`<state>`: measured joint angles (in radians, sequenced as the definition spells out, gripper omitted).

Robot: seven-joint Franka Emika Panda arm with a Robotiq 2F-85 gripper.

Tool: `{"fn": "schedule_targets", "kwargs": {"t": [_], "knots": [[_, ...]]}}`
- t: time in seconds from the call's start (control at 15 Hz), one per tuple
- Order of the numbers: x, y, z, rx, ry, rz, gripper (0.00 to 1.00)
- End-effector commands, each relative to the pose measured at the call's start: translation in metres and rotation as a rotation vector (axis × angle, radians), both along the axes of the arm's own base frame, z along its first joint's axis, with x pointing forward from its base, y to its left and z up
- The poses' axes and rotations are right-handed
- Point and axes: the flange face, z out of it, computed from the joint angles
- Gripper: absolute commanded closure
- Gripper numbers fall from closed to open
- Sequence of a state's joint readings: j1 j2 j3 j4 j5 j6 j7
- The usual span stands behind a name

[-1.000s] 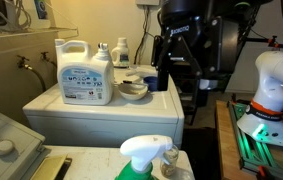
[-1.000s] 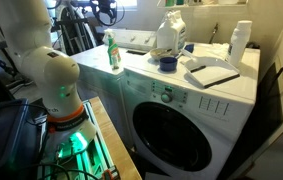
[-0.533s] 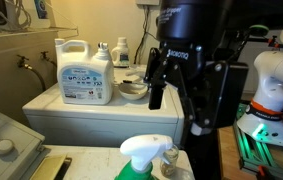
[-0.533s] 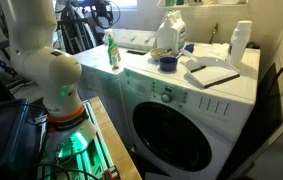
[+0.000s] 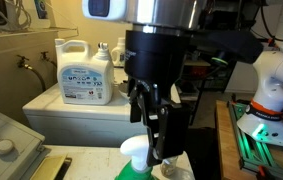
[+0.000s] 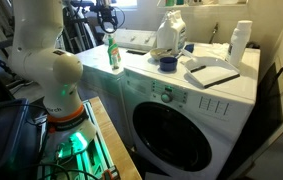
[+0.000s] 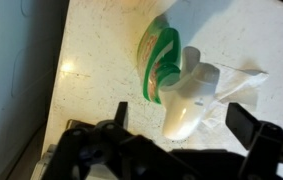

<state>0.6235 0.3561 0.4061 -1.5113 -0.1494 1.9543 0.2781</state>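
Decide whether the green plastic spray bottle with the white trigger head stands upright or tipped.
Upright. In an exterior view the green plastic spray bottle stands on its base on the white appliance top, trigger head uppermost.

A small laundry room in warm, yellowish light. In an exterior view a white front-loading washer [image 6: 206, 115] stands near right, its round door [image 6: 171, 135] dark, against a cream wall [image 6: 276, 35]. A pale wooden board [image 6: 106, 130] tops the robot arm's stand to its left. In an exterior view a white appliance [image 5: 91, 122] stands far against a beige wall [image 5: 81, 20], and taps [image 5: 24, 63] sit on the wall far left. The wrist view shows a cream, speckled tabletop [image 7: 101, 50].
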Motion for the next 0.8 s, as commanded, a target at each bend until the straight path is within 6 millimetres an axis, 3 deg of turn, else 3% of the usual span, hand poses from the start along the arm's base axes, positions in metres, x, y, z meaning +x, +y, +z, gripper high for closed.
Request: {"fn": "schedule_targets", "kwargs": {"t": [0.0, 0.53, 0.67, 0.73], "knots": [[0.003, 0.006, -0.009, -0.067, 0.026, -0.028, 0.00], [0.002, 0.023, -0.025, -0.125, 0.061, -0.022, 0.12], [0.002, 0.024, -0.029, -0.145, 0.069, -0.031, 0.18], [0.003, 0.025, -0.030, -0.152, 0.071, -0.034, 0.27]]}}
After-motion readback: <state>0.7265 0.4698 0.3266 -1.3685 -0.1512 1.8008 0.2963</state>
